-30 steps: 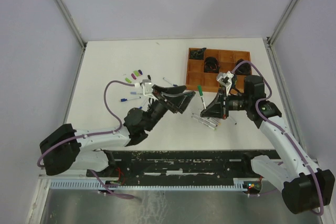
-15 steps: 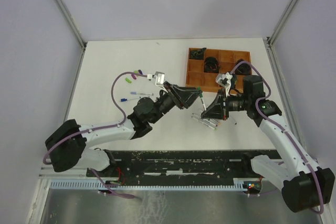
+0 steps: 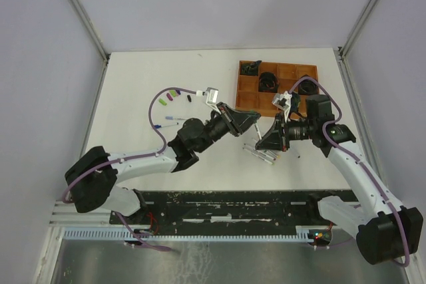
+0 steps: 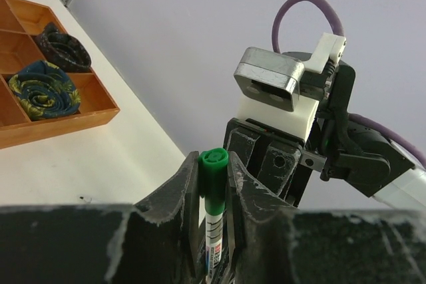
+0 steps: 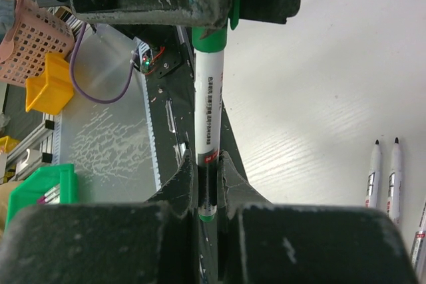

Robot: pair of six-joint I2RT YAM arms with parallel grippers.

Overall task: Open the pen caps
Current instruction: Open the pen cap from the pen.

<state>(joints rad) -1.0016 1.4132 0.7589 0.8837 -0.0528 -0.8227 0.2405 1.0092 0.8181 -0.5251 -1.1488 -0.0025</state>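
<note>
A green pen with a white barrel is held up between the two arms. My right gripper is shut on the lower barrel, at the pen's green tail end. My left gripper is shut on the pen's green cap, both jaws pressed against its sides, and the barrel runs down between them. From above, the left gripper and the right gripper meet nose to nose over the table. Loose pen caps in green, purple and black lie at the left.
A brown compartment tray holding dark rolled items stands at the back right. Several pens lie under the grippers; two more pens with blue ends lie left of the left arm. Uncapped pens show at the right wrist view's edge.
My left arm moved a little right, onto the pen held by the right gripper, and its jaws closed onto the green cap. The right arm stayed still.
</note>
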